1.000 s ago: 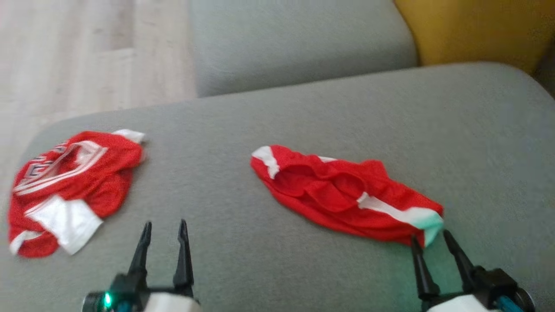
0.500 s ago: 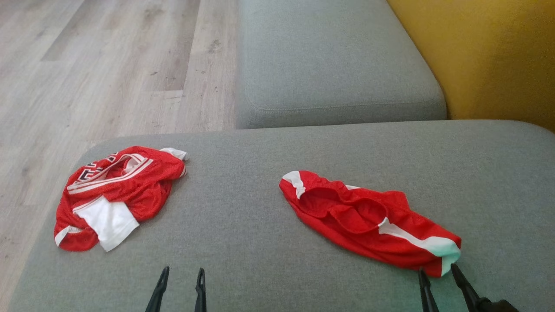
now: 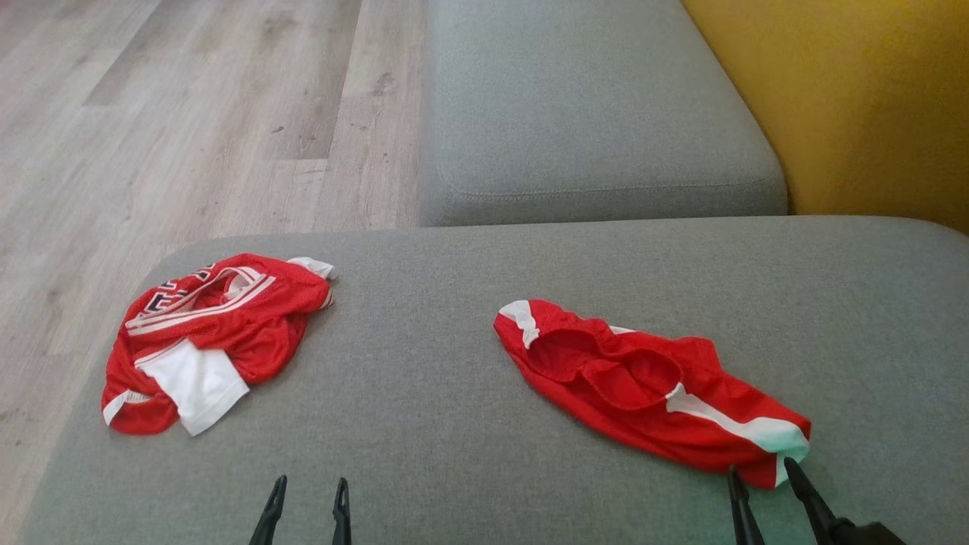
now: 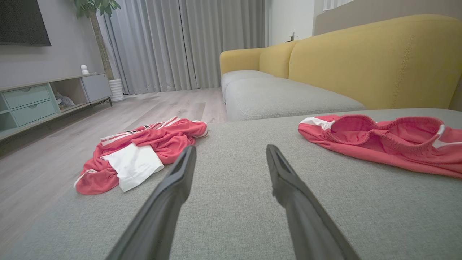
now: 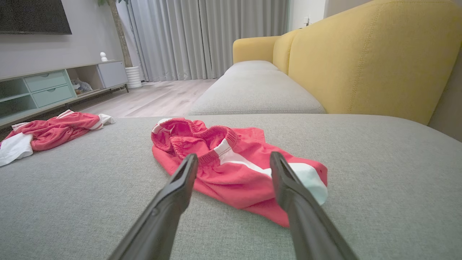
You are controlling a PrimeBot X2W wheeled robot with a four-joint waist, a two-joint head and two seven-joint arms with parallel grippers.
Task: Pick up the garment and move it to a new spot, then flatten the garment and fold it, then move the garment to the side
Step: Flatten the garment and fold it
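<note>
1. Carrier: wide grey woven-fabric seat cushion (image 3: 424, 393). A second grey cushion (image 3: 590, 113) butts against its far edge, a mustard-yellow upholstered backrest (image 3: 855, 98) runs past its far right corner, and pale wood-plank floor (image 3: 189, 113) lies beyond its left edge
2. Red mesh shorts with white side stripes and a gathered elastic waistband (image 3: 651, 393) lie loosely flat, right of the cushion's middle. They slant from the waistband, nearest the middle, down to a white-trimmed leg hem toward the near right edge. The waistband gapes open in the left wrist view (image 4: 379, 144) and the right wrist view (image 5: 231, 169)
3. Red mesh jersey with white striped trim and a white sleeve panel (image 3: 219, 333) sits crumpled in a heap close to the cushion's left edge, well apart from the shorts. It is also seen at (image 4: 155, 144) and (image 5: 54, 131)
4. Left gripper (image 3: 312, 481): two dark fingers spread apart with nothing between them, at the cushion's near edge between the two garments and nearer the jersey. Only bare grey fabric lies in the gap (image 4: 231, 150)
5. Right gripper (image 3: 760, 466): fingers spread apart, tips right at the white-trimmed hem end of the shorts, one on each side of that corner (image 5: 234, 157). Nothing is clamped, and I cannot tell whether the tips touch the cloth
6. Background, from the wrist views: grey floor-length curtains (image 4: 187, 43) and a low media unit with pale green drawers (image 4: 29, 104)
</note>
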